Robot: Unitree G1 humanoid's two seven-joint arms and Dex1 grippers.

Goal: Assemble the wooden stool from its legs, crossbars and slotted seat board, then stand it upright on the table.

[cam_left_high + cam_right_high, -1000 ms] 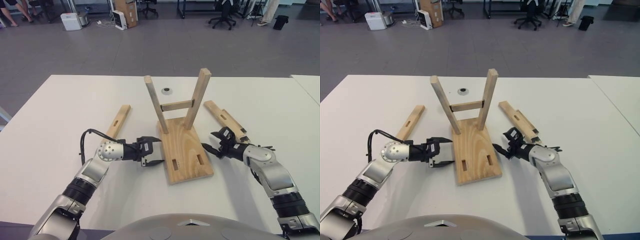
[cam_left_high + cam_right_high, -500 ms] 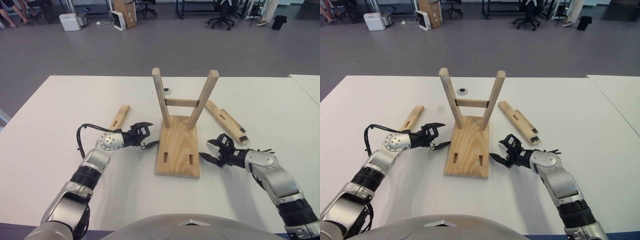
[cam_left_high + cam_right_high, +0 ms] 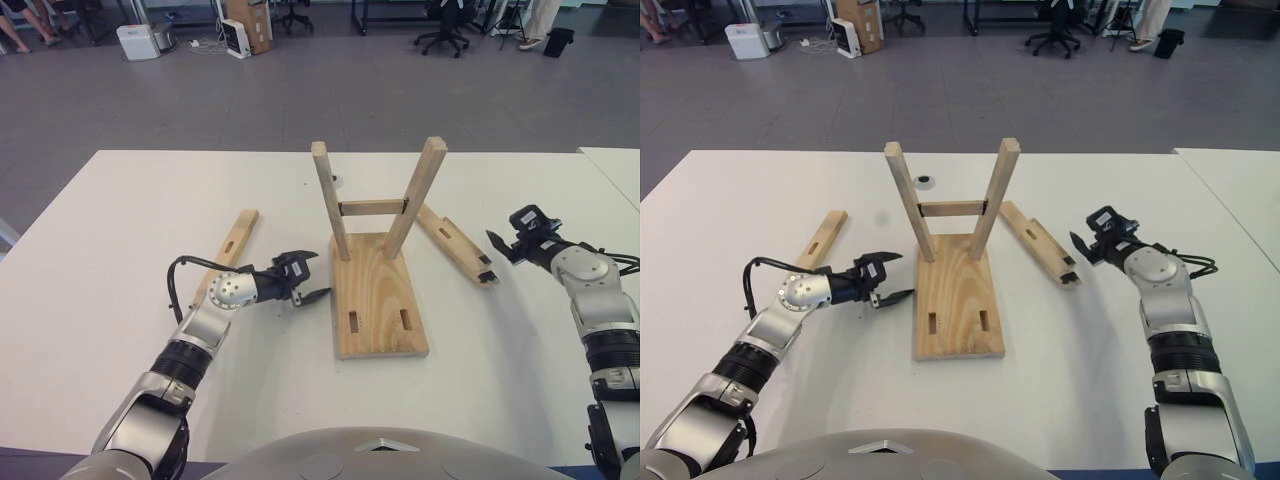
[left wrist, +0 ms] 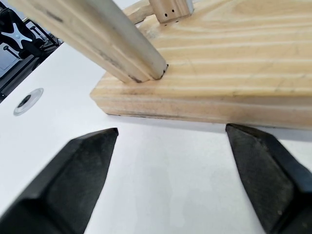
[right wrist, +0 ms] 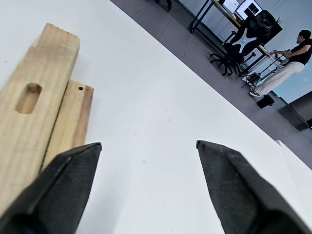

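- Spreading across the scene, the white table [image 3: 120, 250] is smooth and matte.
- Seat board [image 3: 380, 300]: a flat rectangular slab of pale, strongly grained wood lying at the table's middle, with two small slots cut near its 6 o'clock end.
- Two square-section legs [image 3: 330, 205] rise from the board's 12 o'clock end, leaning apart, joined partway up by a short crossbar [image 3: 372, 208].
- At 10 o'clock from the board, a loose slotted leg [image 3: 232, 240] lies flat.
- At 2 o'clock, another slotted leg [image 5: 29, 112] lies flat with a thinner bar [image 5: 68, 124] touching its side.
- Left gripper [image 4: 172, 127]: dark wedge fingers spread wide, holding nothing, just off the board's 9 o'clock edge by a leg's foot.
- Right gripper [image 5: 147, 143]: fingers wide apart and empty, low over the table near the end of the 2 o'clock pieces.
- A small round disc [image 3: 925, 181] sits at 12 o'clock.
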